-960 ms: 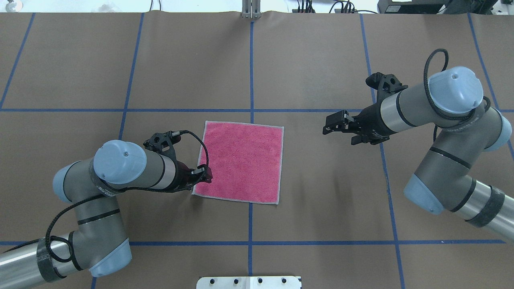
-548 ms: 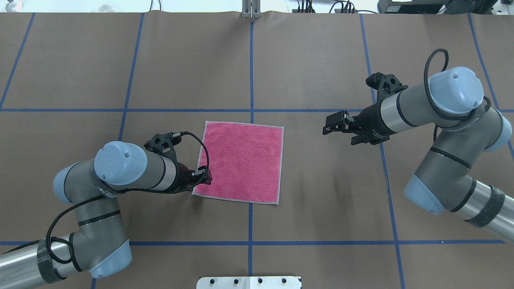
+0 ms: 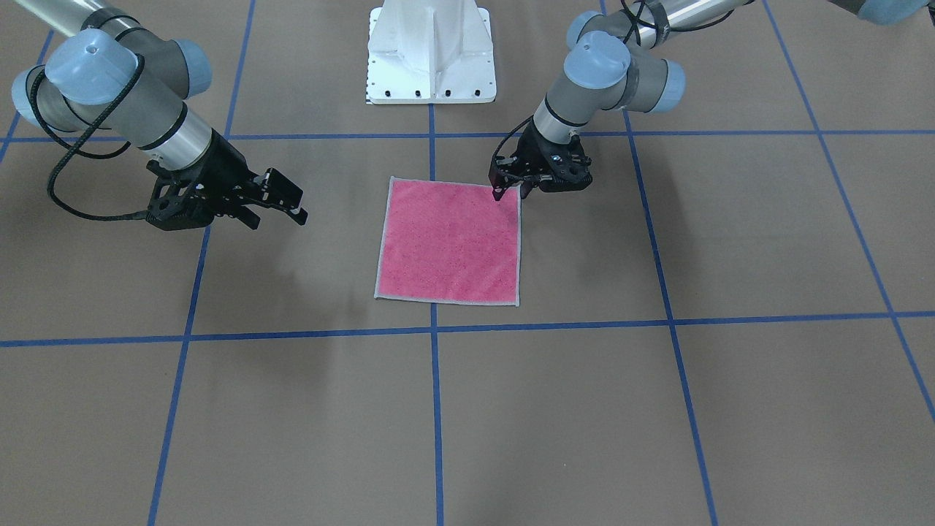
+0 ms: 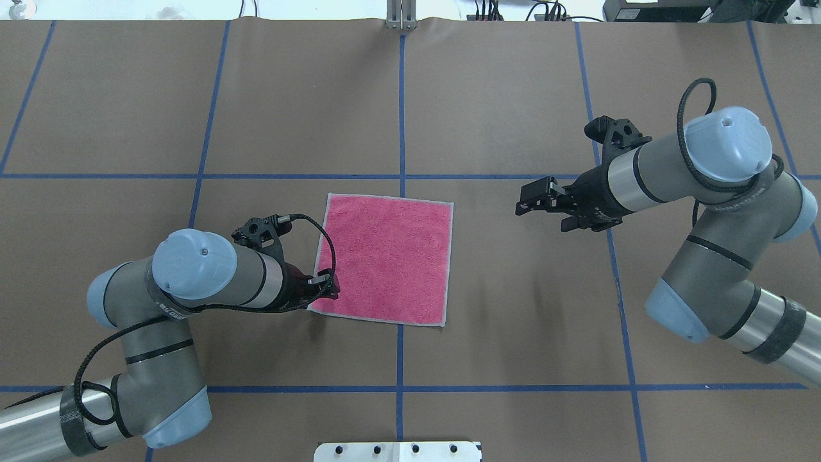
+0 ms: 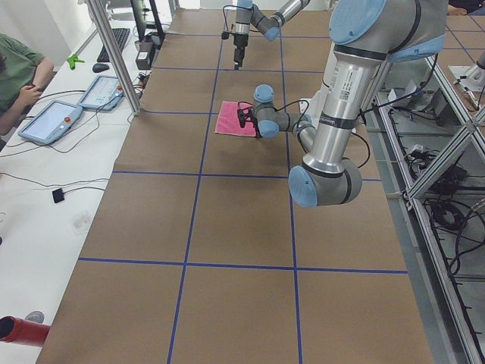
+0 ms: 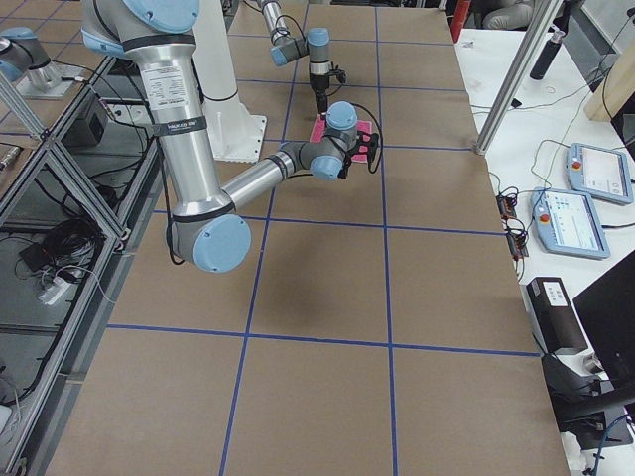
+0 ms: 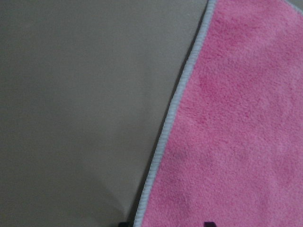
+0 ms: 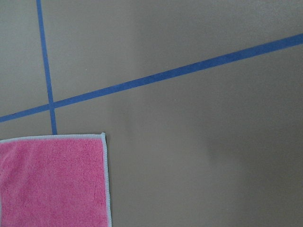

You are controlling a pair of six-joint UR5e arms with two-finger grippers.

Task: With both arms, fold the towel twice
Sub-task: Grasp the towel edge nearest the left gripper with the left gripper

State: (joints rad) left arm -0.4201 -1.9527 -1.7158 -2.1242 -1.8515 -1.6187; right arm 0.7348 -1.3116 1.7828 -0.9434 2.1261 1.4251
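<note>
The towel [image 4: 388, 256] lies flat and unfolded, pink face up, with light grey edging, at the table's middle; it also shows in the front view [image 3: 449, 241]. My left gripper [image 4: 324, 289] is low over the towel's near left corner, pointing down [image 3: 508, 191]. In the left wrist view the towel's edge [image 7: 165, 137] runs between two dark fingertips set apart, so this gripper is open and holds nothing. My right gripper [image 4: 523, 205] is open and empty, in the air well to the right of the towel [image 3: 292, 204]. The right wrist view shows the towel's far right corner [image 8: 52, 179].
The brown table cover [image 4: 513, 321] is marked with blue tape lines [image 4: 401, 359]. The white bolted pedestal [image 3: 431, 51] stands at the robot's side. A metal post [image 5: 114, 53] and control tablets [image 5: 49, 121] are on the operators' side.
My left arm has barely moved, the gripper staying at the towel's near left corner. The right arm and the towel have not moved.
</note>
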